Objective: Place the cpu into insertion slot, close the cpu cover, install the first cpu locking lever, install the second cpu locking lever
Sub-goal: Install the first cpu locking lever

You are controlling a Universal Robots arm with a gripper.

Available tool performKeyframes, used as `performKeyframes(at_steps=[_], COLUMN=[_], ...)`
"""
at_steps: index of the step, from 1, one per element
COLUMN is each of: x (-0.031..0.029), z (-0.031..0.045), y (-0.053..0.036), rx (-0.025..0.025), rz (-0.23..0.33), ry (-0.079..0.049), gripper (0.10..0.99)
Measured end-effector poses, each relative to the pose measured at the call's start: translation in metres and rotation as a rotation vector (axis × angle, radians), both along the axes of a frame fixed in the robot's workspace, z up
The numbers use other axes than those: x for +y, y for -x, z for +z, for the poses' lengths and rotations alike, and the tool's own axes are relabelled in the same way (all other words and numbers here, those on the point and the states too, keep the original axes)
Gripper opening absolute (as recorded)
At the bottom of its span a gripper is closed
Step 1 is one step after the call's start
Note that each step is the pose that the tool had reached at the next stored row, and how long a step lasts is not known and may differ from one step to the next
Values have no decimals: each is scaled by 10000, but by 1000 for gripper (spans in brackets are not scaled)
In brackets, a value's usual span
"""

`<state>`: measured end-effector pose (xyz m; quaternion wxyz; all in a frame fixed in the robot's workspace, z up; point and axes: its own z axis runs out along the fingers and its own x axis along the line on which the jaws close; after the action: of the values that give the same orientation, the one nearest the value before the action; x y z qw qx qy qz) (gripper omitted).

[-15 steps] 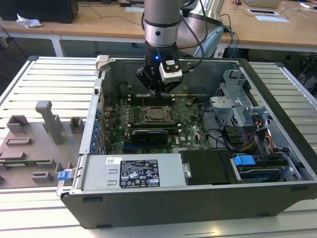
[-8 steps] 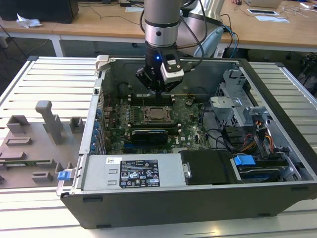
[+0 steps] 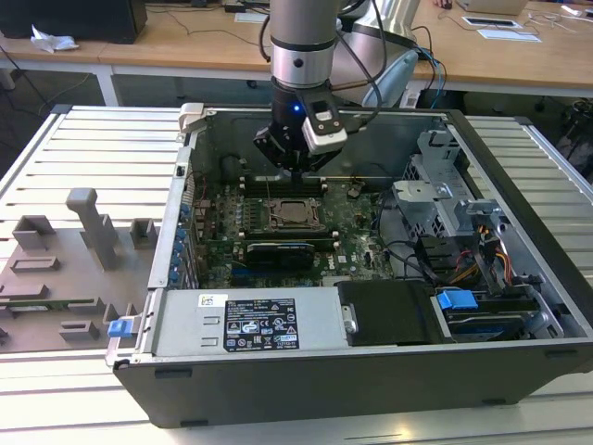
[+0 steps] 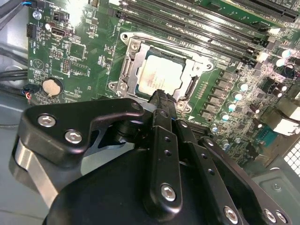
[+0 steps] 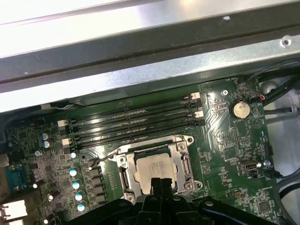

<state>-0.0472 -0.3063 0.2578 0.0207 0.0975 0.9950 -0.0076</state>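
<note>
**Chip seated, cover down, fingertips at the socket's edge**

Exterior view first: the arm reached down into the open computer case point(image 3: 519, 306). The gripper point(image 3: 295, 173) hung just above the far edge of the insertion slot point(image 3: 274, 214), and the cpu point(image 3: 296, 213) lay flat inside that slot.

Over to the second wrist view, and there it was up close. The silvery chip sat square in the slot, and the cpu cover point(image 4: 127, 70) appeared to lie down around it as a frame. The fingers point(image 4: 161, 101) were pressed together with nothing between them, their tips right at the slot's near rim.

The first wrist view agreed: tips drawn together at the slot's edge, holding nothing. A thin wire locking lever point(image 5: 136, 146) ran along the slot's side facing the memory slots point(image 5: 131, 123). I could not tell whether it was hooked.

My read: this was lever work. Doing it well called for pushing on the wire alone and keeping the tips off the chip's top. The push should go straight down before any sideways sweep, so the lever tucked under its catch rather than springing back.
</note>
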Motion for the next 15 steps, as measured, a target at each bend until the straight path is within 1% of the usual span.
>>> performKeyframes(at_steps=[3,5,8,15], x=[0,0,0,0], z=[0,0,0,0], y=[0,0,0,0], rx=[0,0,0,0], rz=[170,381,847,1218], ry=[0,0,1,0], gripper=[106,106,106,106])
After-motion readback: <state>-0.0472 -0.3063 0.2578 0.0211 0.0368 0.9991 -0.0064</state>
